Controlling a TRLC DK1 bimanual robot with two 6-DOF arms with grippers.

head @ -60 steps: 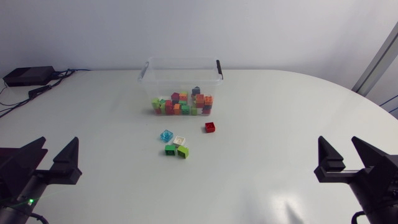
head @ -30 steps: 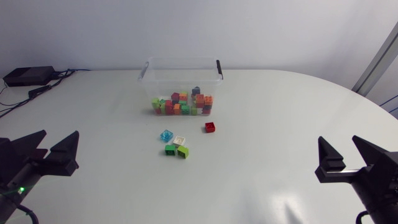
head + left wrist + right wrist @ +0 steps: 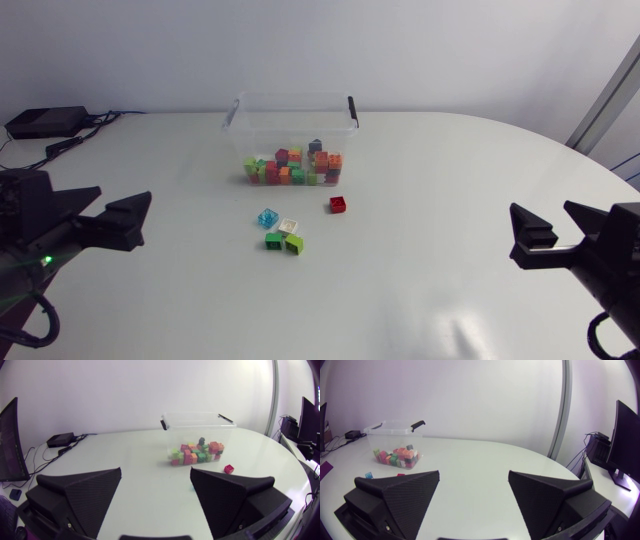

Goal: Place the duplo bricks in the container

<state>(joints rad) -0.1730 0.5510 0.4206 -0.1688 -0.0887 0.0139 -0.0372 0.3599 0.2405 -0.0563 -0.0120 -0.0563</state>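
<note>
Left claw (image 3: pixel 112 208) and right claw (image 3: pixel 543 214) are both spread and empty, well apart from the loose duplo bricks (image 3: pixel 288 226) near the container (image 3: pixel 290 135). The left claw's own finger hides most of the bricks.

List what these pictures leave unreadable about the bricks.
- Left wrist view: the left hand covers most loose bricks; the red brick shows.
- Right wrist view: the right hand hides most loose bricks; the blue brick peeks out.
- Head view: the heap in the container is too small to count.
</note>
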